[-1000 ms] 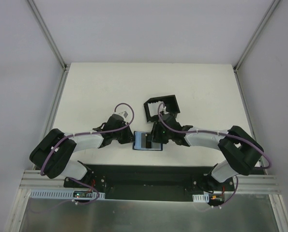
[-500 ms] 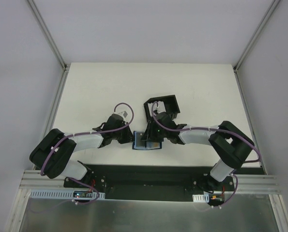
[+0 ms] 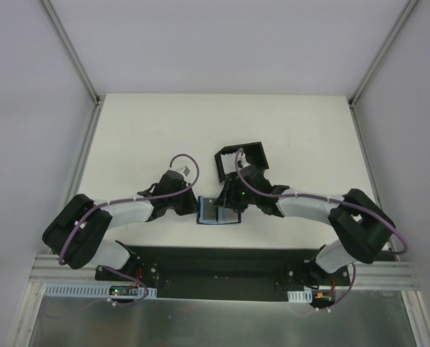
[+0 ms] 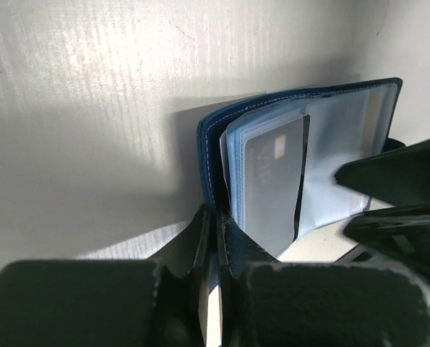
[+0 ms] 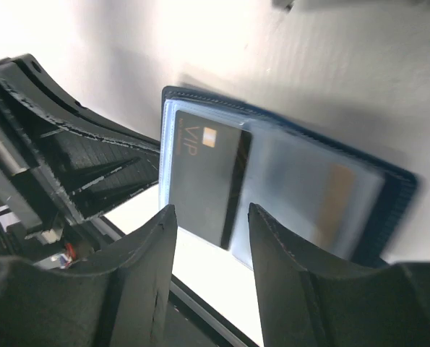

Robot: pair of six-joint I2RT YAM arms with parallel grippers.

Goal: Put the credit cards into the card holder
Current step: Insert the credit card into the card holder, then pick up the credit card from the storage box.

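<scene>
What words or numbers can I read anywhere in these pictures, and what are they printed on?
"VIP": on the dark card in a clear pocket of the blue wallet, in the right wrist view.
Any smaller print on that card: too blurred to read.
The card in the left wrist view: shows a chip, but no legible text.
Overhead view: nothing readable; everything is too small.

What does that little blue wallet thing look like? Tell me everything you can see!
The card holder is a small dark navy wallet, lying open on the white table between the two arms. Inside are pale blue see-through pockets, and a dark credit card marked VIP seems tucked in one. The left gripper pinches the cover's edge. The right gripper hangs open just above it.
</scene>
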